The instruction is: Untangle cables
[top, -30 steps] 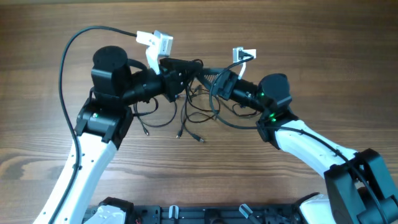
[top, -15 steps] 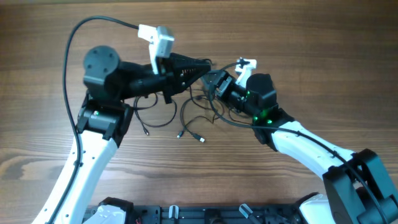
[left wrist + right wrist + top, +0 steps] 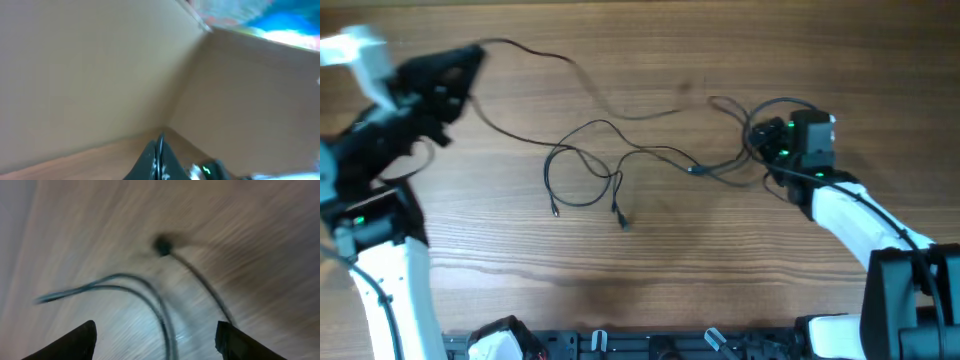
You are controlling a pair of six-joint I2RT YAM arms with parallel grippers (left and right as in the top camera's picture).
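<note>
the cables (image 3: 582, 165) lay strung across the middle of the table (image 3: 720, 280). one long strand ran from the far left to a small coil at the right, and a looser loop with two plug ends (image 3: 623, 224) trailed toward the near side at the centre. the left gripper (image 3: 472, 58) stood at the far left edge. its wrist view showed the fingers pressed into one narrow wedge, so it was closed, and since a strand met its tip it was probably pinching a cable. the right gripper (image 3: 156, 326) hovered over the right-hand coil, fingers wide apart, with only cord on the wood beneath them. the step looked like drawing one cord free of the rest. to do it well, the right side would need to pin the coil first. the left pull should then run low and slow, away from the centre crossing (image 3: 616, 176), easing off if that crossing cinched instead of sliding.
</note>
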